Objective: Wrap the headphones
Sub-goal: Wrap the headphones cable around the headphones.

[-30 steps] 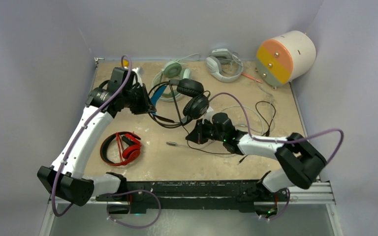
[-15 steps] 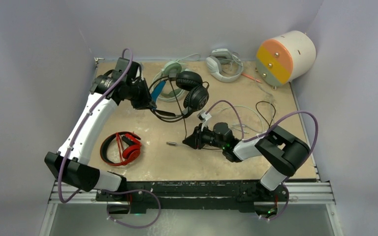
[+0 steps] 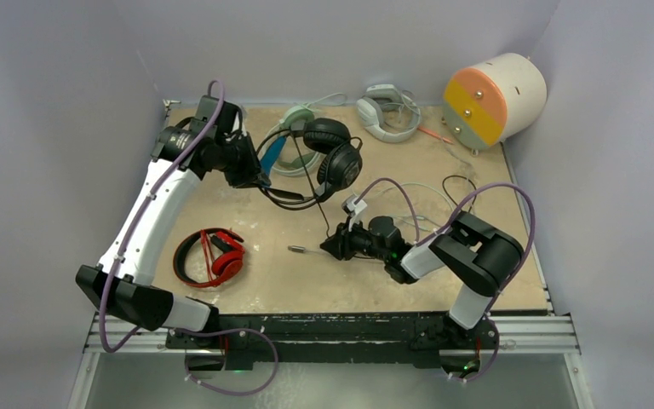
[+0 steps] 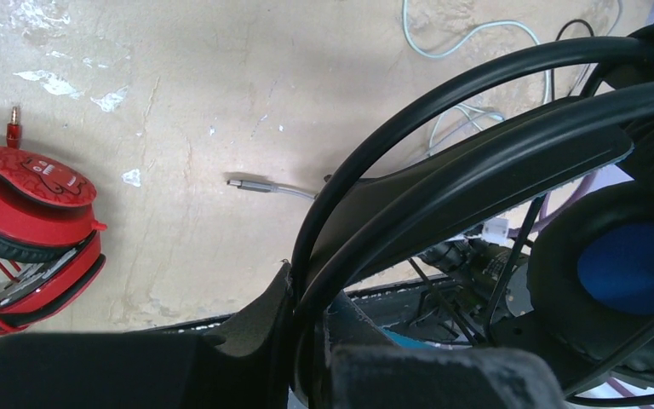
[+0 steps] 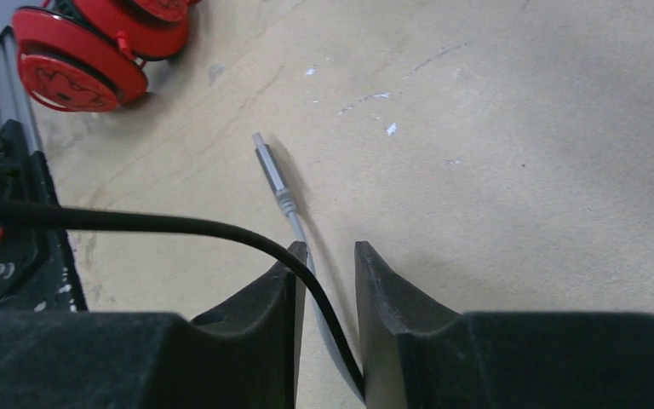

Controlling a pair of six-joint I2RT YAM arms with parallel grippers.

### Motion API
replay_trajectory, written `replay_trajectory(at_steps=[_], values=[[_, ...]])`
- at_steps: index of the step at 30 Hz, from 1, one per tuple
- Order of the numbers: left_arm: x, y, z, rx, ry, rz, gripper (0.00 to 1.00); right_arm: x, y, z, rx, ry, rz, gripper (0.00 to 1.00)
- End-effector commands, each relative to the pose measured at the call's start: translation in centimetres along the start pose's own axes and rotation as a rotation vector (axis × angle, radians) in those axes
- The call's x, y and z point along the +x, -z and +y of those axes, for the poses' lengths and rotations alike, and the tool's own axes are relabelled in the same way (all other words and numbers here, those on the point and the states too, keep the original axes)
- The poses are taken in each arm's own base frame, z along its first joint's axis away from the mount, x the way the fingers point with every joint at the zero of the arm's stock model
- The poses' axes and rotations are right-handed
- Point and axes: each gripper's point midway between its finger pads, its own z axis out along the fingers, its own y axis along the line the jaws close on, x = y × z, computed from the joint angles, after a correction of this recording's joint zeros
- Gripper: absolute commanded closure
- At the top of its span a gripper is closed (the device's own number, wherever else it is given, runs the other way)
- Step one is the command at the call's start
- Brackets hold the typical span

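The red headphones (image 3: pixel 213 257) lie near the surface's (image 3: pixel 272 285) near-left corner. Over its far-left part the left pincer (image 4: pixel 305 319) is clamped on the headband of the black headphones (image 3: pixel 328 136), holding them clear of the surface, black ear cups hanging to the right. The mint-green headphones (image 3: pixel 294 119) lie just behind them at the far edge.

Towards the middle of the near edge a silver plug (image 5: pixel 271 170) lies flat. Just beside it the right pincer (image 5: pixel 325 264) sits low, its jaws narrowly apart, and the black cable (image 5: pixel 136 223) runs loosely through the gap, not pinched.

The main risk, as I judge it, is that the cable slips out of that loose gap if the arm moves before closing. A hard pull could also twist the headband in the left pincer's grip.
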Motion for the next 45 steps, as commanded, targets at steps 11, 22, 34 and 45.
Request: replay_trajectory(at_steps=[11, 22, 34, 45], values=[[0.7, 3.8, -4.2, 0.273, -0.165, -0.025, 1.0, -2.3, 1.7, -2.2, 0.012, -0.209, -0.053, 1.0], [7.9, 4.0, -4.9, 0.558, -0.447, 0.077, 1.0, -6.2, 3.0, -0.9, -0.032, -0.261, 0.038, 1.0], [15.7, 1.6, -4.7, 0.5, -0.83, 0.149, 1.0, -10.9, 7.8, 2.0, -0.156, -0.282, 0.145, 1.0], [10.7, -1.9, -2.2, -0.123, -1.343, -0.172, 1.0, -12.3, 11.6, 0.5, 0.101, -0.148, 0.267, 1.0]])
